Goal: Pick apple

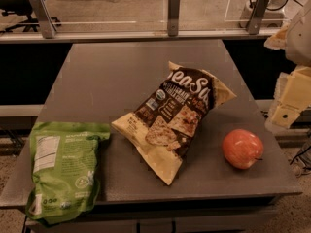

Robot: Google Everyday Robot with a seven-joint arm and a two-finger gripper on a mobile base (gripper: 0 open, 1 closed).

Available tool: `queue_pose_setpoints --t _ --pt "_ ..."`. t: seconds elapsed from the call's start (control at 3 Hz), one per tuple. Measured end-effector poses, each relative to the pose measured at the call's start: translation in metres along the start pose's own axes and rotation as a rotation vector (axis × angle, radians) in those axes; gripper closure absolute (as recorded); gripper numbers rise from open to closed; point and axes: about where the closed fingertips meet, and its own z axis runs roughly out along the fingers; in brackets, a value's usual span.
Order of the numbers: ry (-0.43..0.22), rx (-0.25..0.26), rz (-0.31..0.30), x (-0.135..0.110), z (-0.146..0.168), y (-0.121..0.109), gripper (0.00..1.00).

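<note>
The apple (pixel 243 148) is round and red-orange. It sits on the grey table (pixel 121 76) near the front right corner, to the right of a brown and cream snack bag (pixel 175 118). My gripper (pixel 287 103) hangs at the right edge of the view, above and to the right of the apple, off the table's right side. It is apart from the apple and holds nothing that I can see.
A green snack bag (pixel 65 171) lies at the table's front left corner, hanging over the edge. A glass barrier with metal posts (pixel 173 11) runs behind the table. The floor drops away past the right edge.
</note>
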Motion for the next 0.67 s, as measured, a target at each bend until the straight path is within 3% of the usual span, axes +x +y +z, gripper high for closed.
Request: queue_pose_setpoints --t 0.33,0.67 --pt "0.000 0.001 -0.002 0.000 0.000 0.000 0.00" --pt "0.009 -0.075 -0.026 0.001 0.025 0.020 0.00"
